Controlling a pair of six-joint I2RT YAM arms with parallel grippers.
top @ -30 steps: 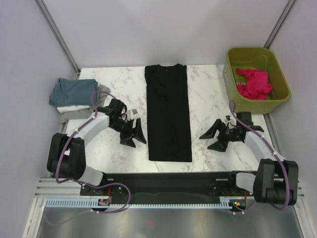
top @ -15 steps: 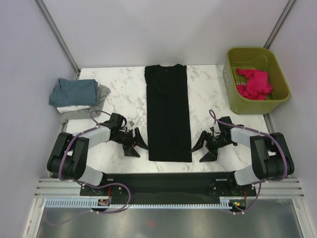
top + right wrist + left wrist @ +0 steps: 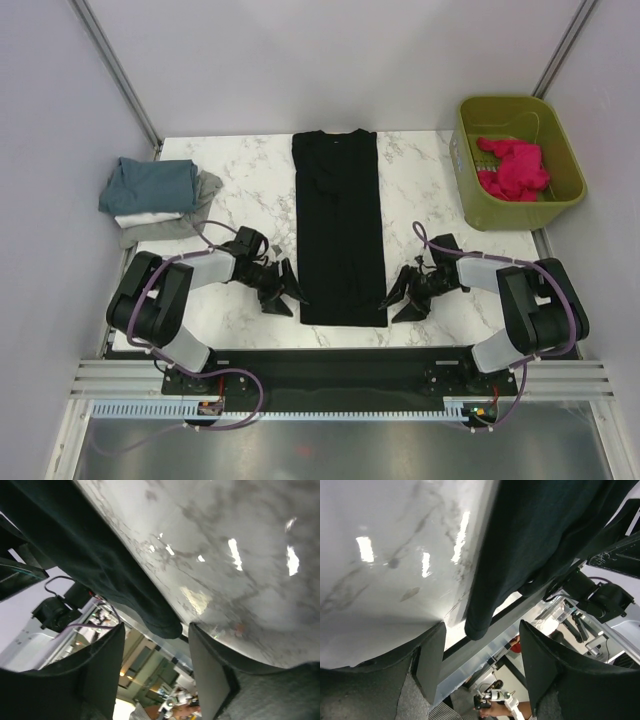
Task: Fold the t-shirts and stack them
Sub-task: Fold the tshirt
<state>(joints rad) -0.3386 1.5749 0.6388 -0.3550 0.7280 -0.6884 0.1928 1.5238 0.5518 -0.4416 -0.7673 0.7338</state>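
The marble bench [image 3: 250,190] stands between plain grey walls. A black t-shirt [image 3: 340,230] lies down its middle as a long narrow strip, collar at the far edge and hem at the near edge. A stack of folded shirts [image 3: 150,190] sits by the left edge, and an olive basket [image 3: 462,130] holding pink cloth [image 3: 512,168] sits at the far right corner.

The left pincer [image 3: 292,288] is low at the hem's left corner and the right pincer [image 3: 392,308] at its right corner. Both stand wide, each straddling its corner without clamping it.

Hazards, as judged:
- The strip is layered. A shallow bite may take only the top ply, and the side folds would then fall open on lifting.
- The lower fingers lie close to the marble, so closing may scrape them or push the cloth instead of pinching it.
- The hem sits at the near edge, and a nudge could slide it over.
- Unequal bites left and right would skew the fold.
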